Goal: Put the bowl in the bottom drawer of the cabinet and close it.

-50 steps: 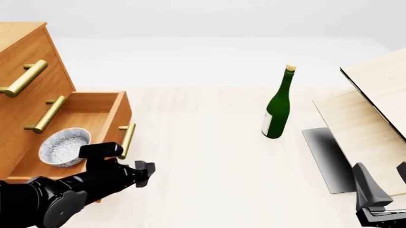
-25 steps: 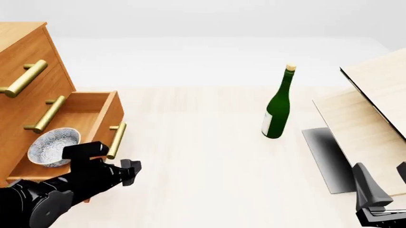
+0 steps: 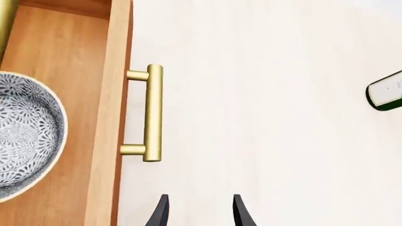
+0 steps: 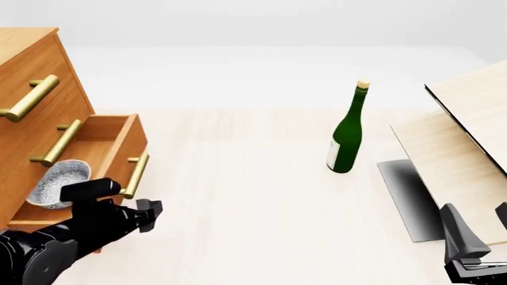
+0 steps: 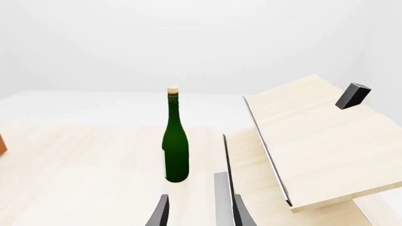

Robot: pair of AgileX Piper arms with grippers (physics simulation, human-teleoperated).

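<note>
Bowl (image 4: 57,181), small, round, deep, white w/ fine grey-blue speckle, is seated inside the bottom drawer (image 4: 119,148) of the large orange-brown wooden cabinet (image 4: 35,89); the drawer is part-open. Step in hand, as judged: closing the drawer.

Left gripper (image 3: 197,214) is empty, fingers parted, positioned just off the drawer's short brass bar handle (image 3: 152,113), not touching it in the left wrist view. Right gripper (image 5: 197,212) is idle w/ fingers spread, nothing held, well apart from the cabinet.

Procedure (recommended): force is to be applied square to the drawer front, near the handle's mid-length, so the drawer is not skewed. A slow push is advised; the bowl sits loose on smooth wood and may slide.

Materials: drawer panels are flat, matte wood-grain. Handle is a smooth cylindrical bar on two stubs. Green glass bottle (image 4: 347,133) stands upright, well clear, near pale light-wood boards (image 4: 459,136).
</note>
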